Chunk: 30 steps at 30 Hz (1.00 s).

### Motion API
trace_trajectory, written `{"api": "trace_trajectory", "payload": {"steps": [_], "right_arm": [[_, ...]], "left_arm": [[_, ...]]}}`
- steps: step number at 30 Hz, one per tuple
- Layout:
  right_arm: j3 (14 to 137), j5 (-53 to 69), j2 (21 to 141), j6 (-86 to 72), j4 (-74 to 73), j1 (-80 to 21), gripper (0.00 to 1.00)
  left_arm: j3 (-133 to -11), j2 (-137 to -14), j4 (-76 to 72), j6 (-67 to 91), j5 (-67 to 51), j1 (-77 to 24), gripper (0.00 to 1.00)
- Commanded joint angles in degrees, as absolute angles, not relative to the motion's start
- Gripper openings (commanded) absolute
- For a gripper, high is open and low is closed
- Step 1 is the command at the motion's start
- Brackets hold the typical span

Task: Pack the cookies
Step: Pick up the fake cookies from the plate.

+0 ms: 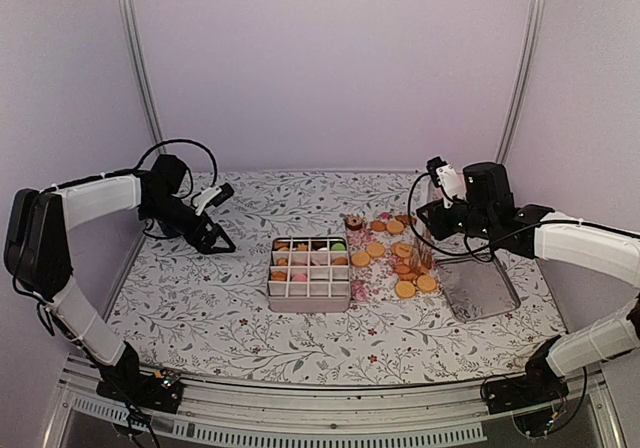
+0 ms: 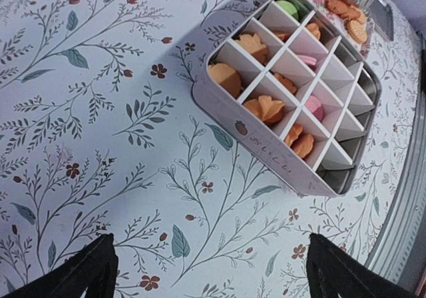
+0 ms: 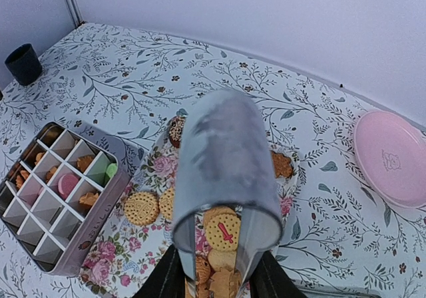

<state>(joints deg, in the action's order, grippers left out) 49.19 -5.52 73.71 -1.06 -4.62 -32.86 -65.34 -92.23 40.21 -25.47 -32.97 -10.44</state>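
Loose cookies [image 1: 405,289] lie on a floral sheet [image 1: 358,290] right of a grey divided tin [image 1: 310,294]; most are orange-tan and one is dark brown [image 3: 176,130]. Some compartments of the tin hold cookies [image 2: 265,108], among them a green one [image 2: 289,8] and a pink one [image 3: 68,183]. My right gripper [image 1: 426,209] hovers over the pile, shut on a translucent plastic cylinder [image 3: 223,165], like a clear cup or tube. Cookies [image 3: 226,231] show through the cylinder. My left gripper [image 2: 210,258] is open and empty over bare cloth left of the tin.
A shiny metal lid or tray [image 1: 478,290] lies right of the cookie pile. A large pink plate [image 3: 393,158] sits at the far right. A dark round object [image 3: 24,63] stands far left of the tin. Purple walls enclose the table.
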Motion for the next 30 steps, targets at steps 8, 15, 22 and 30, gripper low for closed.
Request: {"api": "trace_trajectory", "payload": {"steps": [8, 15, 22, 30], "right_arm": [[51.86, -3.26, 75.86, -0.62, -1.48, -31.6, 0.32], [51.23, -4.77, 78.63, -0.62, -0.76, -31.23, 0.3], [51.15, -8.08, 77.84, 2.64, -0.51, -31.22, 0.26], [51.23, -8.47, 76.31, 3.51, 0.24, -31.26, 0.22]], "left_arm": [[-66.42, -91.67, 41.04, -26.39, -34.37, -9.94, 0.99], [-66.72, -91.51, 41.47, -26.63, -34.29, -9.94, 0.99], [-66.84, -91.84, 41.48, -26.47, -34.91, -9.97, 0.99], [-66.97, -92.1, 41.48, -26.46, -35.11, -9.99, 0.99]]}}
